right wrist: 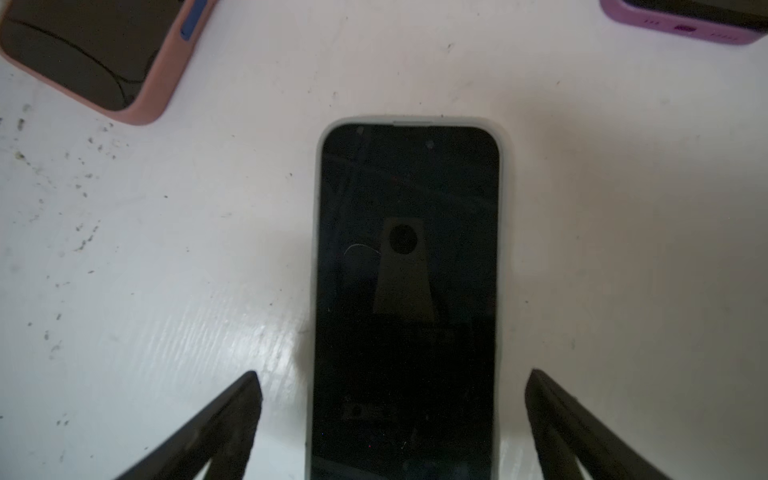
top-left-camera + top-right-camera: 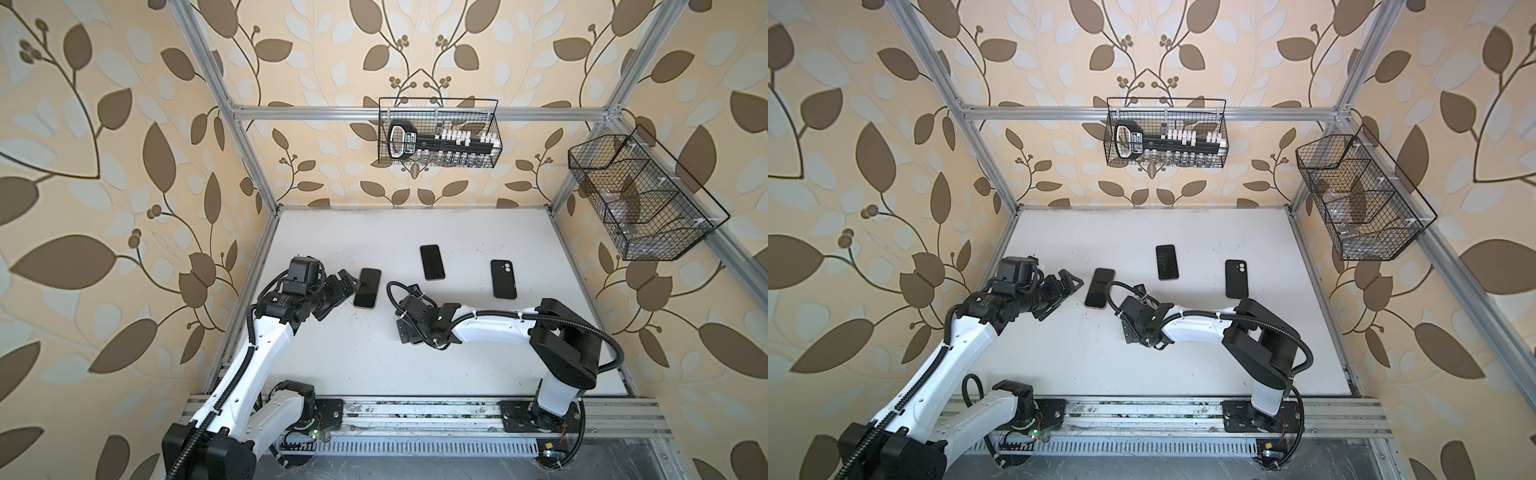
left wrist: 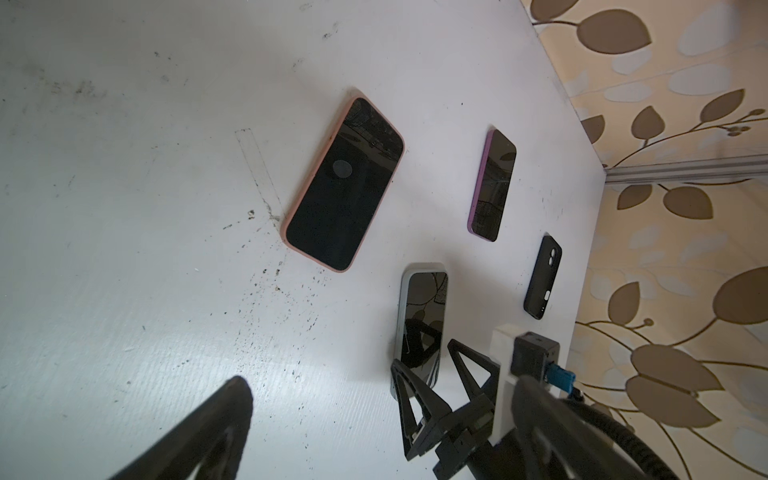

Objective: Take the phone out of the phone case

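A phone in a pale grey case (image 1: 407,291) lies screen up on the white table (image 2: 457,374). My right gripper (image 1: 393,374) points down over it, open, one finger on each long side and both clear of the case. The left wrist view shows the same phone (image 3: 422,328) with the right gripper (image 3: 432,374) at its near end. In both top views the right wrist (image 2: 419,320) hides this phone. My left gripper (image 2: 343,293) is open and empty, just left of a phone in a pink case (image 2: 368,288) (image 3: 345,183).
A phone in a purple case (image 2: 432,262) and a black case lying back up (image 2: 503,279) lie farther back on the table. A wire basket (image 2: 438,133) hangs on the back wall and another wire basket (image 2: 640,199) on the right wall. Aluminium frame posts edge the table.
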You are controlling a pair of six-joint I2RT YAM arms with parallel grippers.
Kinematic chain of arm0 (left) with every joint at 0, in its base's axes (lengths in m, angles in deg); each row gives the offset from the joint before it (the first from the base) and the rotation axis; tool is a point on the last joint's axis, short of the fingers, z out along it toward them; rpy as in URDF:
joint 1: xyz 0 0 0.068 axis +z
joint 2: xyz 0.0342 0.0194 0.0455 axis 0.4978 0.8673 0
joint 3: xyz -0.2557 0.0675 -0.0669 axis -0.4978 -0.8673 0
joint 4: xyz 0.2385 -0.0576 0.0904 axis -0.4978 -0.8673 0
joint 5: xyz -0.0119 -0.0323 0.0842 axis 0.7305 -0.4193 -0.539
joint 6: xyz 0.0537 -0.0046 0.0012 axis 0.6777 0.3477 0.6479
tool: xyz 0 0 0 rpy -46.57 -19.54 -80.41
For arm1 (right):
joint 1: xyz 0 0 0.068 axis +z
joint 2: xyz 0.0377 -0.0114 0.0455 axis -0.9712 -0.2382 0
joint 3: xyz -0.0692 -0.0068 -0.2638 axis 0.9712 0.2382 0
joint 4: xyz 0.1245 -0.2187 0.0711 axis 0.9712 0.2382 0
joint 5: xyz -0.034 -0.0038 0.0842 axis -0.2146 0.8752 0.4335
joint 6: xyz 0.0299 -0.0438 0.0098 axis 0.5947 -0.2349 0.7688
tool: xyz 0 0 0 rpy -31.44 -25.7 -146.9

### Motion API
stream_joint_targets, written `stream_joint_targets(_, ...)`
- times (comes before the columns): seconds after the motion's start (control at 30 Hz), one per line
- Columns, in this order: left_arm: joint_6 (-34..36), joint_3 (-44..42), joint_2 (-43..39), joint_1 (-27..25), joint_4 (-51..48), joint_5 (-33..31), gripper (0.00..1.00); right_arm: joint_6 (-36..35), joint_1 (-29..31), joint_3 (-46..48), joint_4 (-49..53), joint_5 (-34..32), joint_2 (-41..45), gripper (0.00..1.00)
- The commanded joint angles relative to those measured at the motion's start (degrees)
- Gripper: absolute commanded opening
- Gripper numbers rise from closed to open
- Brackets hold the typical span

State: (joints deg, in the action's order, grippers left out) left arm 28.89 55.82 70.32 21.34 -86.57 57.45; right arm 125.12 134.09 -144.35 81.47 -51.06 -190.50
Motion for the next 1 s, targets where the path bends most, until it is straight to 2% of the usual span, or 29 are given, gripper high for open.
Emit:
stream_joint_targets(0.0,1.24,-0.62,-1.22,0.99,-0.54,1.59,0.99,1.34,0.33,-1.47,0.2,0.59,-2.01,0.96)
stream_joint_targets(0.43,1.24,-1.27,-0.16,2.8,0.59,4.56,0.99,1.3,0.31,-1.33,-0.79,1.7,-5.0,0.88)
stream_joint_targets(0.8,0.52,-2.36,0.41,3.59,2.82,6.93,0.99,-0.01,0.14,-1.21,-0.41,1.64,-5.39,0.7)
stream_joint_targets(0.97,-1.1,-2.94,1.55,3.59,4.47,8.45,0.99,-0.96,-0.2,-0.46,-1.25,1.62,-4.16,0.65)
